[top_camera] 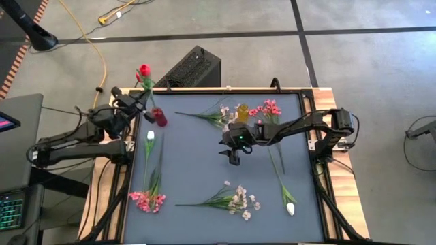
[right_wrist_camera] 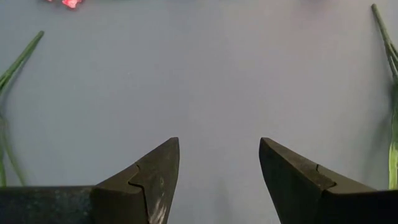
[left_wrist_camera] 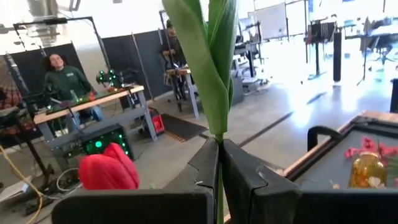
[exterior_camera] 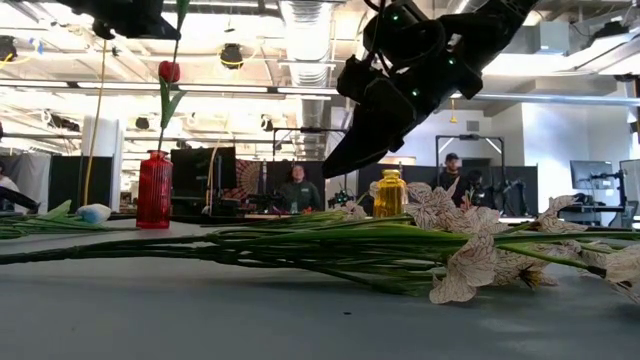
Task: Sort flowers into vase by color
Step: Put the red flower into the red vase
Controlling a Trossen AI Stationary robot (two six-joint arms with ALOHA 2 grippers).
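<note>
Your left end effector (top_camera: 138,99) sits at the upper left of the high view, clamped on the green stem of a red tulip (top_camera: 144,71). Its bud hangs past the desk's (top_camera: 204,163) far edge, and the stem slants down toward the red vase (top_camera: 160,119). In the left wrist view the fingers (left_wrist_camera: 249,180) pinch that stem tightly, with another tulip's red bud just beside them.

Your right end effector (top_camera: 234,158) hovers over bare desk near the centre of the high view, its fingers (right_wrist_camera: 155,177) apart with nothing between them.

The yellow vase (top_camera: 242,111) stands at upper centre, between a pale spray (top_camera: 212,116) and a pink spray (top_camera: 268,109).

A white tulip (top_camera: 150,139) lies along the left side, with another pink spray (top_camera: 148,199) at lower left. A second pale spray (top_camera: 235,199) lies at lower centre, and a second white tulip (top_camera: 289,206) at lower right.

In the low view, people sit at workstations (exterior_camera: 293,188) in the room behind.
</note>
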